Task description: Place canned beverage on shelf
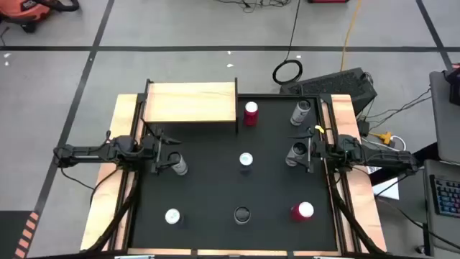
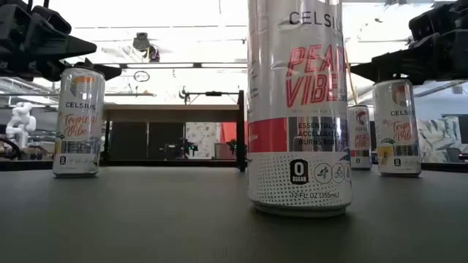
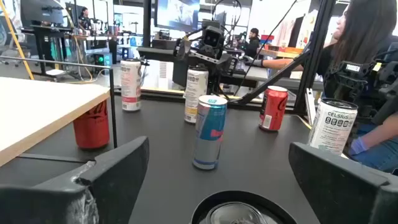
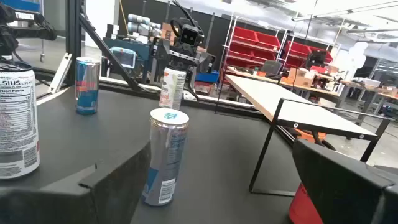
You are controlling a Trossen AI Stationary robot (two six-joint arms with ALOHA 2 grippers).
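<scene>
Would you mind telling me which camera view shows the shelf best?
The high view: it shows the shelf whole from above, its board bare. The low view shows it edge-on behind cans, and the left wrist view catches only part of the board and a leg.

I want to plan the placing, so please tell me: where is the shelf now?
In the high view the shelf stands at the table's far edge, on the left arm's side, its top bare. A red can stands just beside its right end.
</scene>
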